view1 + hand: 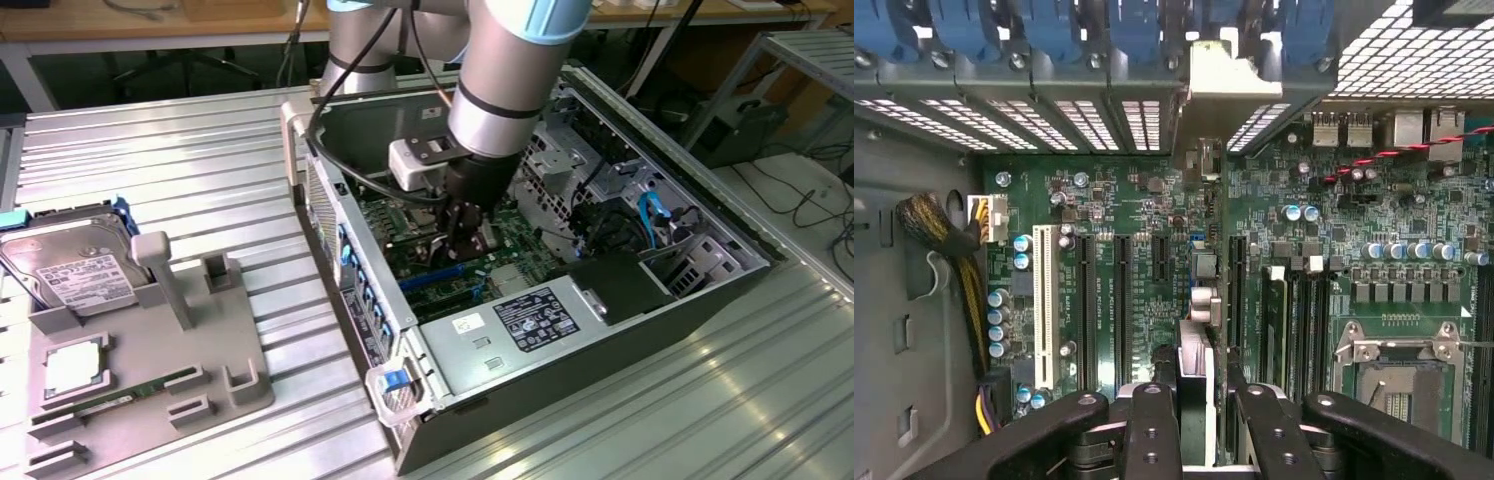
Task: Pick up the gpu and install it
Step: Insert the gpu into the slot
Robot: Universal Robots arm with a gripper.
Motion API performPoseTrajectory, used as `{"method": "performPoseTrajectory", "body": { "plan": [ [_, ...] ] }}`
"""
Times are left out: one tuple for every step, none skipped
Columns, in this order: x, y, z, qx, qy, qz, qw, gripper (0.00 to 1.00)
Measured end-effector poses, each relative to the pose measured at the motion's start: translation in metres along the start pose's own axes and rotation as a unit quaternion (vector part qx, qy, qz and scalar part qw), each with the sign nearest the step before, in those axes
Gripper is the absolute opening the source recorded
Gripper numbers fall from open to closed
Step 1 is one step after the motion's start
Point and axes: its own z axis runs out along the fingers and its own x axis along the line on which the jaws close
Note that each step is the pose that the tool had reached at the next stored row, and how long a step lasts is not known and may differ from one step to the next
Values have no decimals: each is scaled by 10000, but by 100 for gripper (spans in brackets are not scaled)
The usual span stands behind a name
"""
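Note:
My gripper (466,238) reaches down inside the open computer case (694,215), just over the green motherboard (400,225). In the wrist view the gripper (1199,405) is shut on the gpu (1195,350). The gpu shows edge-on as a thin card between the two black fingers (1151,430). It runs along the motherboard, in line with the long black expansion slots (1122,300). Its silver bracket (1229,85) lies against the case's rear wall, among the slot openings. I cannot tell whether the card's edge sits in a slot.
A grey fixture (174,360) on the exterior view's left holds a silver hard drive (74,265), a processor (74,365) and a RAM stick (123,394). The case holds a power supply (534,320), blue cables (654,215), a processor socket (1399,370) and blue slot latches (1054,25).

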Motion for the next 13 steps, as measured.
{"method": "performPoseTrajectory", "body": {
  "plan": [
    [0, 4, 2, 0, 0, 0, 10000, 27],
    [0, 11, 3, 0, -2, 0, 10000, 27],
    [0, 18, 5, 0, -3, 0, 10000, 27],
    [0, 25, 7, 0, -4, 0, 10000, 27],
    [0, 32, 9, 0, -4, 0, 10000, 27],
    [0, 42, 13, 0, -4, 0, 10000, 27],
    [1, 47, 15, 0, -4, 0, 10000, 27],
    [0, 52, 20, 0, -4, 0, 10000, 27],
    [0, 54, 26, 1, -5, 0, 10000, 27],
    [1, 55, 47, 0, -4, -1, 10000, 27],
    [1, 55, 60, 0, -5, -1, 10000, 27],
    [1, 56, 69, 0, -5, 0, 10000, 27],
    [1, 58, 75, 0, -4, 0, 10000, 27]
  ]
}}
